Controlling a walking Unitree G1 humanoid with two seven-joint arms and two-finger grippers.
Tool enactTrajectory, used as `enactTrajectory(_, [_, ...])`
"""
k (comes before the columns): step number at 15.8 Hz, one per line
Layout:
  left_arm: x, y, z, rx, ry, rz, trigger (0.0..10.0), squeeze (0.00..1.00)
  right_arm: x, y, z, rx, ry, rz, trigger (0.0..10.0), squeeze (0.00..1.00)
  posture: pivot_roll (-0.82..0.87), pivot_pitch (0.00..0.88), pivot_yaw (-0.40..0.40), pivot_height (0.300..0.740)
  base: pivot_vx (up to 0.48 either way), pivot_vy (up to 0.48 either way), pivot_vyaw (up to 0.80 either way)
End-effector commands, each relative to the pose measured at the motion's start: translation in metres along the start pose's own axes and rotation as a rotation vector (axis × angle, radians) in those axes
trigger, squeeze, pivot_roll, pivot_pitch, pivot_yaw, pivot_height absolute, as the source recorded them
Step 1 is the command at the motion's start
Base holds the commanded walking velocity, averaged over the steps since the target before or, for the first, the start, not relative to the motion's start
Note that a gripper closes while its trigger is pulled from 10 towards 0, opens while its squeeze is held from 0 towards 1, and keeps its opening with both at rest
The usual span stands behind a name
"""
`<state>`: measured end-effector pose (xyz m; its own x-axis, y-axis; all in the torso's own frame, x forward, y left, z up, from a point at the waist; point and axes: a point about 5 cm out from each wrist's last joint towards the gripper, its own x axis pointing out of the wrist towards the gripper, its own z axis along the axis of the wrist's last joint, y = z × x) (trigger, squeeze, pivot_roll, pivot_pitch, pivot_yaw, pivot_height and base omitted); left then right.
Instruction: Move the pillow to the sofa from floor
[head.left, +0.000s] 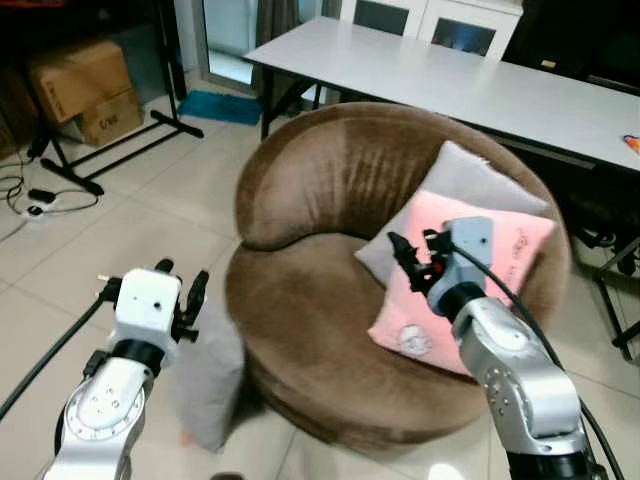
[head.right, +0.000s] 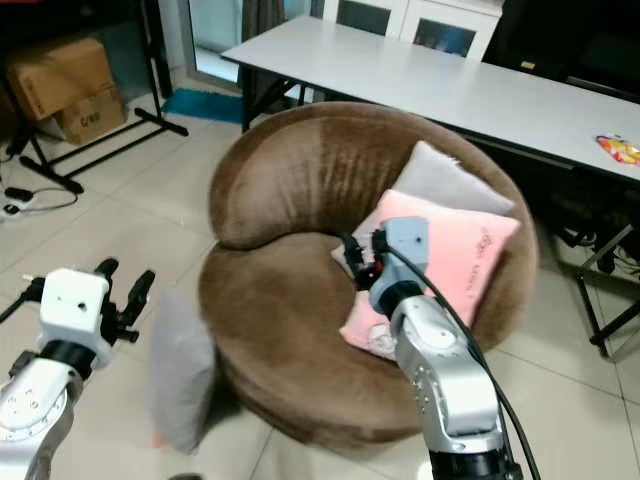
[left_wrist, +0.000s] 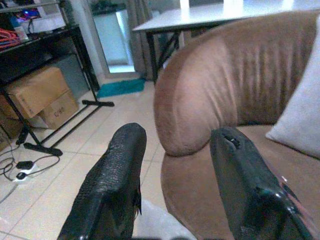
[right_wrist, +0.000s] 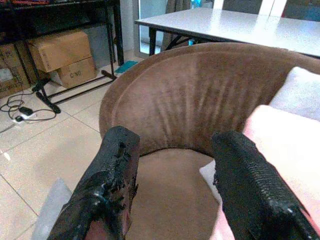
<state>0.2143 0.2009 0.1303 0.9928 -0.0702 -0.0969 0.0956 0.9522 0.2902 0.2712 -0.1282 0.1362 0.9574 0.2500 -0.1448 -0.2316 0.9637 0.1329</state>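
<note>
Grey pillow (head.left: 210, 375) is seen at lower left, upright on the floor (head.left: 150, 220) against the sofa (head.left: 330, 300). Left pincer (head.left: 152, 288) and right pincer (head.left: 418, 256) are held open, empty. Risk: a high, shallow pinch could let the soft pillow slip free.

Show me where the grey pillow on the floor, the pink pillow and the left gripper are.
grey pillow on the floor (head.left: 210, 375): left eye view, its upright face.
pink pillow (head.left: 520, 240): left eye view, upper right part.
left gripper (head.left: 182, 283): left eye view, between its fingertips.
</note>
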Motion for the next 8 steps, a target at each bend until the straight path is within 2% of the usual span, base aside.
enactTrajectory(1, [-0.0014, 0.0021, -0.0021, 0.0, 0.009, 0.006, 10.0, 0.0, 0.001, 0.0057, 0.0053, 0.012, -0.019, 0.03, 10.0, 0.0, 0.06, 0.0, -0.117, 0.74, 0.0, 0.364, 0.0])
enactTrajectory(8, [-0.003, 0.0022, 0.0015, 0.004, 0.001, 0.008, 10.0, 0.0, 0.0005, 0.0042, 0.0019, 0.022, -0.003, 0.011, 10.0, 0.0, 0.06, 0.0, -0.115, 0.74, 0.0, 0.37, 0.0])
